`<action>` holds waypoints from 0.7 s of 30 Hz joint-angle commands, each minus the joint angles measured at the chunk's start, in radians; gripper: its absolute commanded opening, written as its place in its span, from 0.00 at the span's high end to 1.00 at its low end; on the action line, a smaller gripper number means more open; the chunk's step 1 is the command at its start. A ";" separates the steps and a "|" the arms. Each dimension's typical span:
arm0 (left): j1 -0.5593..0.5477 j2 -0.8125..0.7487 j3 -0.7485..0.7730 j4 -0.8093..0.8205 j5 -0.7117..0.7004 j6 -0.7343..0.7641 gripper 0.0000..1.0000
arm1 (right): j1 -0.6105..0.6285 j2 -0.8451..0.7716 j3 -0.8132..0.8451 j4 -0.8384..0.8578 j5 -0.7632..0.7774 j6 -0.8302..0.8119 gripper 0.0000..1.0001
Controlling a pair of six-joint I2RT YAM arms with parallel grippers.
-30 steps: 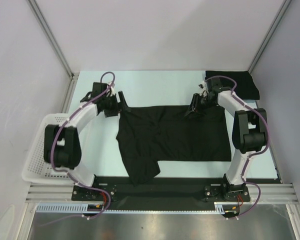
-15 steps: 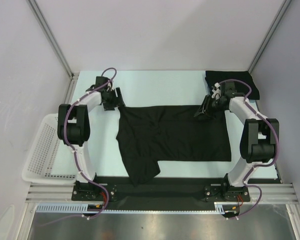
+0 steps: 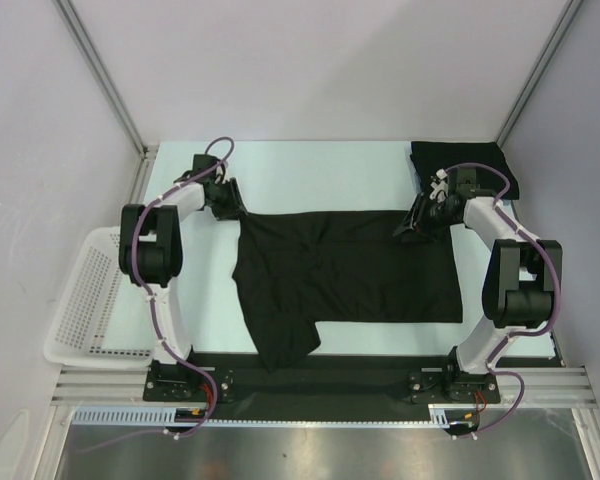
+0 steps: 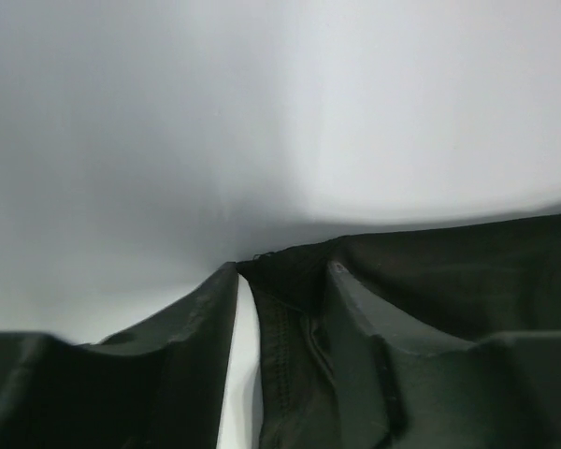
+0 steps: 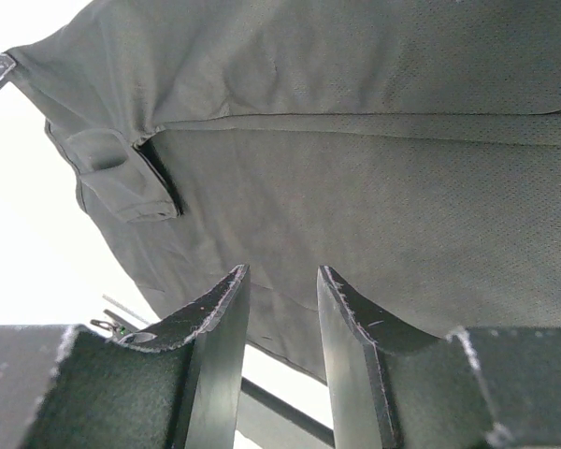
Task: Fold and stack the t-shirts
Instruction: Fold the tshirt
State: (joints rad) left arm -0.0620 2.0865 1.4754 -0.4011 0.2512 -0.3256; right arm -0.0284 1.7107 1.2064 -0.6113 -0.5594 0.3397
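A black t-shirt (image 3: 350,270) lies spread flat on the middle of the table, with a sleeve hanging toward the front left. My left gripper (image 3: 234,204) is at its far left corner. In the left wrist view the jaws (image 4: 282,271) stand apart, with the shirt's hemmed corner (image 4: 285,318) between them and a white gap beside the left finger. My right gripper (image 3: 413,224) is at the shirt's far edge near the right corner. Its jaws (image 5: 282,271) are a little open over the fabric (image 5: 355,112). A second black t-shirt (image 3: 465,166) lies folded at the back right.
A white mesh basket (image 3: 80,300) stands off the table's left edge. Metal frame posts rise at the back corners. A black strip carrying the arm bases runs along the near edge (image 3: 360,375).
My left gripper has come down at the shirt's far left corner. My right gripper has moved right along the shirt's far edge. The shirt has not shifted.
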 commanded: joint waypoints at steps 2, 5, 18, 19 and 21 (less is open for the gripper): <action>0.019 0.023 0.002 0.059 0.051 0.000 0.76 | -0.005 -0.006 0.042 0.010 -0.008 -0.001 0.59; 0.025 0.043 0.071 0.058 0.022 0.032 1.00 | -0.005 -0.005 0.044 0.004 0.012 -0.001 0.59; 0.045 0.098 0.280 -0.041 -0.122 0.111 0.68 | -0.018 0.038 0.088 -0.112 0.260 0.021 0.57; 0.042 0.055 0.254 -0.045 -0.147 0.109 0.53 | -0.018 0.036 0.093 -0.126 0.294 0.019 0.57; 0.036 -0.009 0.217 -0.059 -0.191 0.099 0.34 | -0.018 0.023 0.093 -0.171 0.329 0.010 0.54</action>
State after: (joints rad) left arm -0.0254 2.1914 1.7069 -0.4263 0.1413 -0.2302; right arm -0.0433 1.7508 1.2530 -0.7063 -0.3206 0.3553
